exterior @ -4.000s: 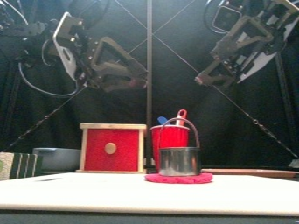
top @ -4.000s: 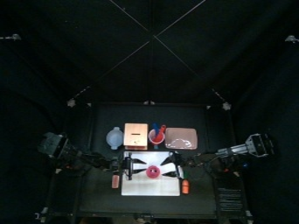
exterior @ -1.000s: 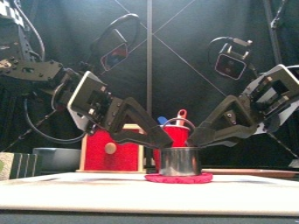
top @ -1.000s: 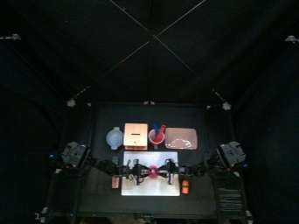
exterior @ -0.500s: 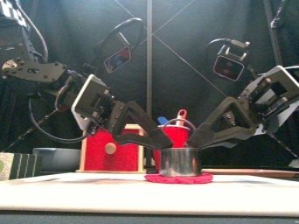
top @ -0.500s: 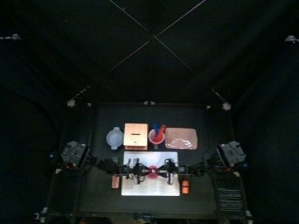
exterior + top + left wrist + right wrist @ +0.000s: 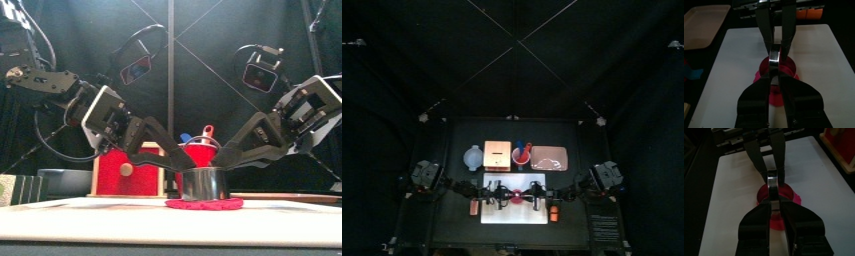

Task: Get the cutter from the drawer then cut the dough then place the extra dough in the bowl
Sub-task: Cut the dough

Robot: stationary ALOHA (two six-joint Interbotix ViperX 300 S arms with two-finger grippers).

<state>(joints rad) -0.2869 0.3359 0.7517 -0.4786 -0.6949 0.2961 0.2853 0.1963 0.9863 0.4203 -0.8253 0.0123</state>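
- Front view: nearest, on the white cutting board point(image 7: 80, 222), the flat red dough point(image 7: 205, 204) is seen, with the round metal cutter point(image 7: 203, 184) standing upright on it near the board's middle.
- Nothing can be made out inside the cutter's ring from this level.
- The left gripper point(image 7: 178, 165) and the right gripper point(image 7: 230, 163) are brought down over the board from opposite sides. Their jaws are drawn narrow on the cutter's top, as both wrist views show.
- Beside the board's left and right edges, two small orange toys point(image 7: 474, 207) point(image 7: 553, 213) are laid on the table.
- Behind the board to the left, the blue-grey bowl point(image 7: 64, 181) is set; its contents cannot be told.
- Behind the board, just right of the bowl, the wooden box point(image 7: 128, 170) is placed with its red drawer front turned toward the board.
- Behind the board's middle, the red cup point(image 7: 197, 157) is found, with a blue and a red toy knife held upright in it.
- Behind the board to the right, the pink tray point(image 7: 552, 157) is laid; nothing is seen on it from above.
- From the front, the cup is partly covered by the cutter and the jaws, and the tray shows only as a thin strip.
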